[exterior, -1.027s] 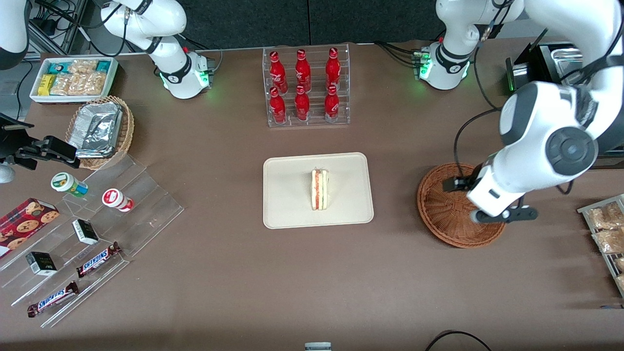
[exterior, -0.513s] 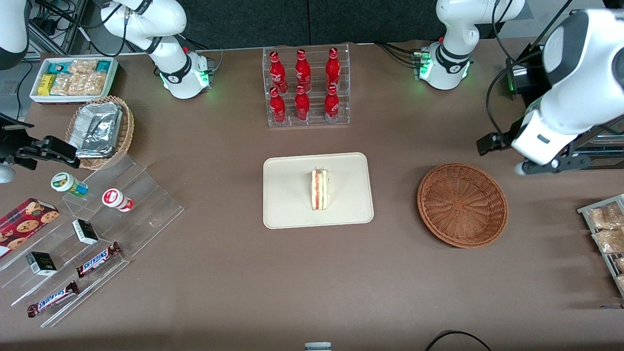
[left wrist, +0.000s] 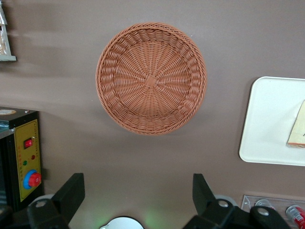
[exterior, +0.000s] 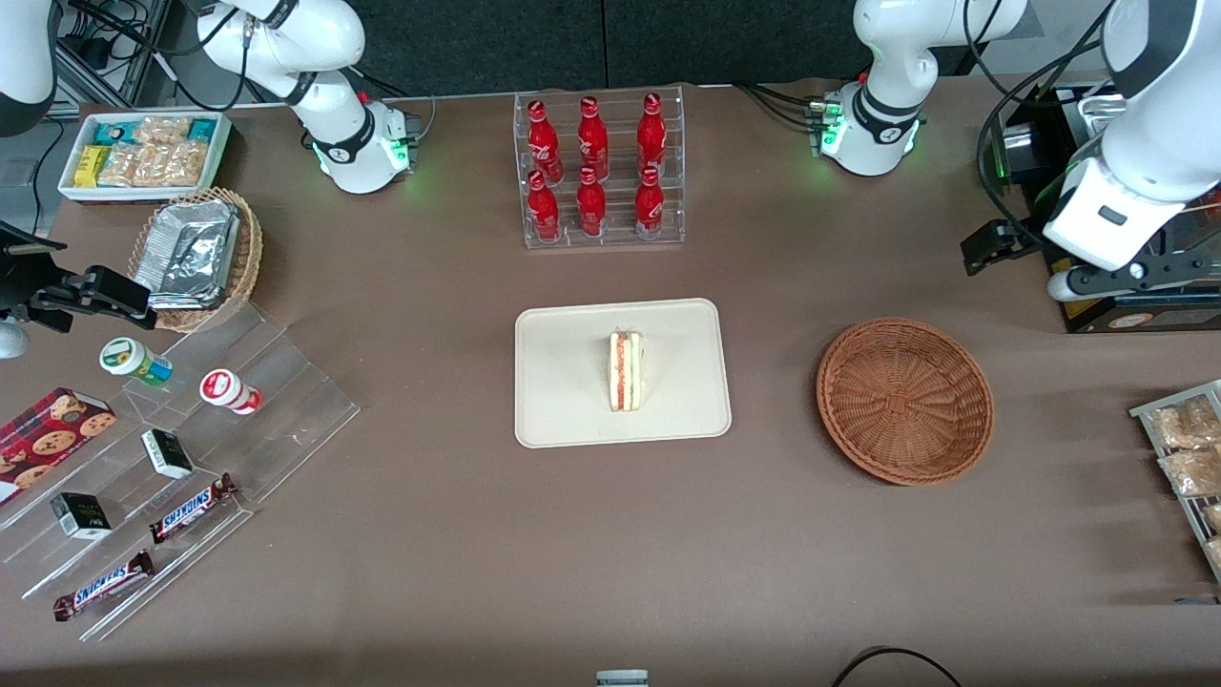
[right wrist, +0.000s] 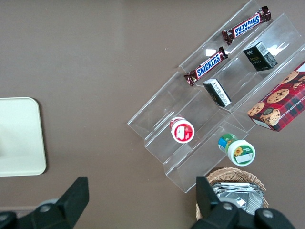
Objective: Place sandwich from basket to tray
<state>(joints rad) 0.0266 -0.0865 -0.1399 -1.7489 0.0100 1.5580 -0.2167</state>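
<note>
Sandwich position: the sandwich (exterior: 627,370) is lying on the tray (exterior: 563,382), near its middle, with its long axis running nearer-to-farther from the front camera and its layered cut edge showing.
Basket state: the basket (exterior: 904,401) is sitting empty, beside the tray toward the working arm's end of the table.
Gripper position: the gripper (left wrist: 138,191) is hanging raised above the table, farther from the front camera than the basket and well apart from it.
Gripper state: the fingers are standing wide apart and are holding nothing.
Key relation: the sandwich is lying well apart from the gripper, with the basket between them along the table.
Task status (judgement): the placement is appearing complete; no further reach toward the sandwich is looking necessary.
</note>
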